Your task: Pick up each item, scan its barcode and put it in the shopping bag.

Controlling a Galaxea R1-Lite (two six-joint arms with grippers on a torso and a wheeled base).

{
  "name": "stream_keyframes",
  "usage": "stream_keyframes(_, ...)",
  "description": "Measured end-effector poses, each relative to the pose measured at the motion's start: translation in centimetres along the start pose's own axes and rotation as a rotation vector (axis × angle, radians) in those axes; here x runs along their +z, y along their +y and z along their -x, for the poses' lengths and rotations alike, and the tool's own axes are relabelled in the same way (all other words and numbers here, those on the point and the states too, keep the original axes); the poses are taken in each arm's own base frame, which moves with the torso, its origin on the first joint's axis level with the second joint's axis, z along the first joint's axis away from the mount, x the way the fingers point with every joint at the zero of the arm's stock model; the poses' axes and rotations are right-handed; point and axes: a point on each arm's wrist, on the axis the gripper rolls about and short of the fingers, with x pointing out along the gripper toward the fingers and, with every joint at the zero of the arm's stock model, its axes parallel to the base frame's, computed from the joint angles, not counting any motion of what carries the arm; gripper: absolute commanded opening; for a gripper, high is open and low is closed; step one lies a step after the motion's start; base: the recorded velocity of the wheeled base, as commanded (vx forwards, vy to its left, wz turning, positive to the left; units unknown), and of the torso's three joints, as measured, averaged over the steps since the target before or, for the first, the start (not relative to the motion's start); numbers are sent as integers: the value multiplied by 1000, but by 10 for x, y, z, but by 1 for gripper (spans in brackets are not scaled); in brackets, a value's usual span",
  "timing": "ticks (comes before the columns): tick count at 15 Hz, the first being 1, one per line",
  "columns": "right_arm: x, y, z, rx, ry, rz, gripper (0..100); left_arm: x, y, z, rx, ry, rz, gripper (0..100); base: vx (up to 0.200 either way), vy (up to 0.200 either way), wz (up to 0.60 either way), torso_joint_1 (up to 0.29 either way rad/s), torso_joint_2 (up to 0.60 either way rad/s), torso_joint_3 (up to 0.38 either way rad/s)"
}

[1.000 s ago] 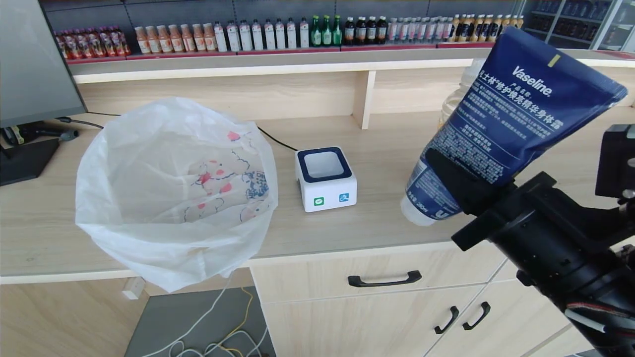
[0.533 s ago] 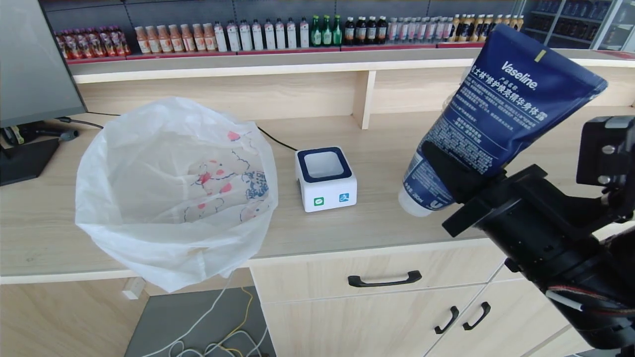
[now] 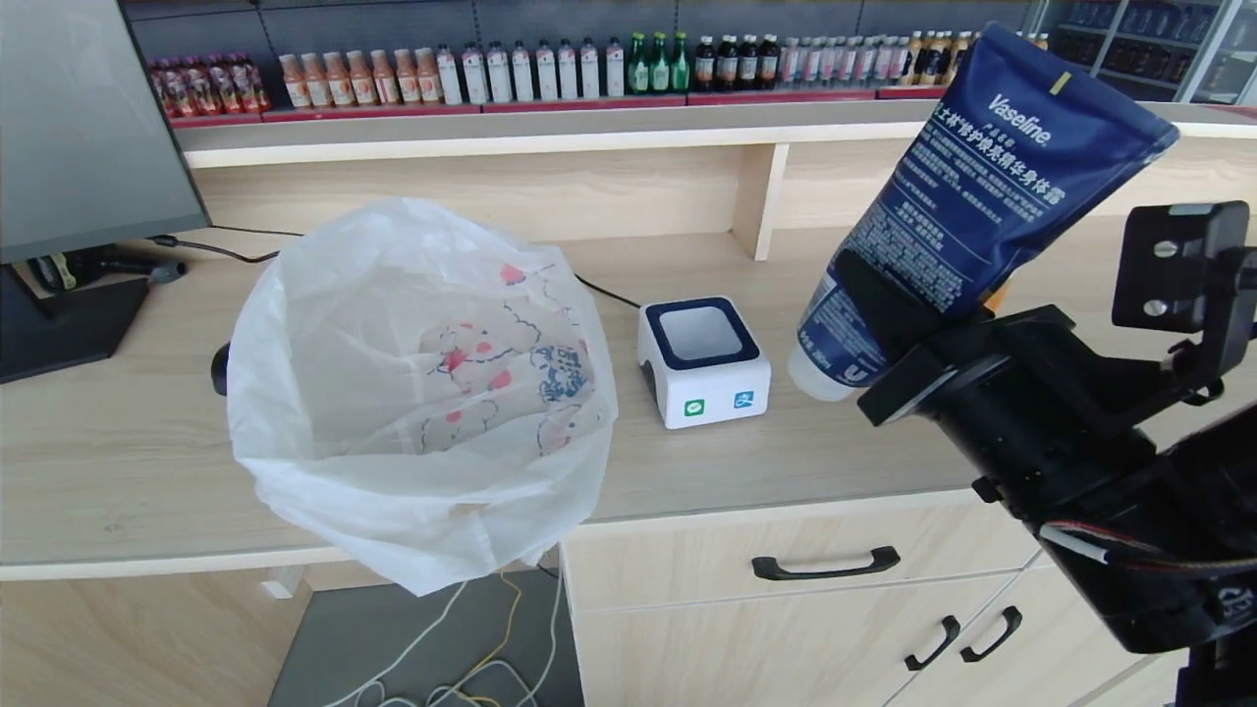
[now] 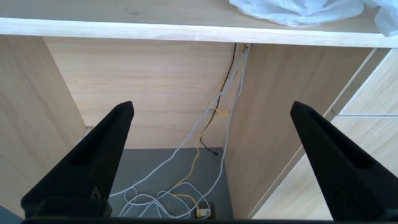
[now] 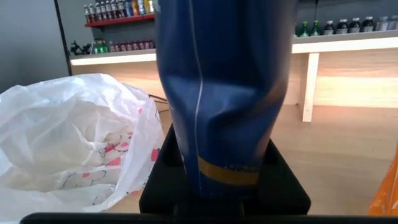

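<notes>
We hold our right gripper (image 3: 908,329) raised over the pale wooden counter (image 3: 118,462), right of the white cube scanner (image 3: 702,363), fingers clamped on the dark blue squeeze tube (image 3: 982,187), which tilts white cap downward. Our left gripper (image 4: 211,107) is held in front of the counter's edge, spread wide and empty.

tube (image 3: 982,187): navy, white cap | shopping bag (image 3: 422,393): translucent white, red-blue cartoon print | scanner (image 3: 702,363): white, navy rim
</notes>
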Motion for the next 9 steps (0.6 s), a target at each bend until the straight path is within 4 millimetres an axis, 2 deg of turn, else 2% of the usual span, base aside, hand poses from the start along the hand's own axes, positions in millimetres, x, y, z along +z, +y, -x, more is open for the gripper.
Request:
stream_keyframes(2, 0, -1, -1, -4, -1, 2, 0, 0, 0, 0, 0, 0, 0, 100, 0, 200, 0, 12, 5, -5)
stream_keyframes(9, 2, -6, 1, -5, -6, 8, 0, 0, 0, 0, 1, -1, -1, 100, 0, 0, 0, 0, 0, 0)
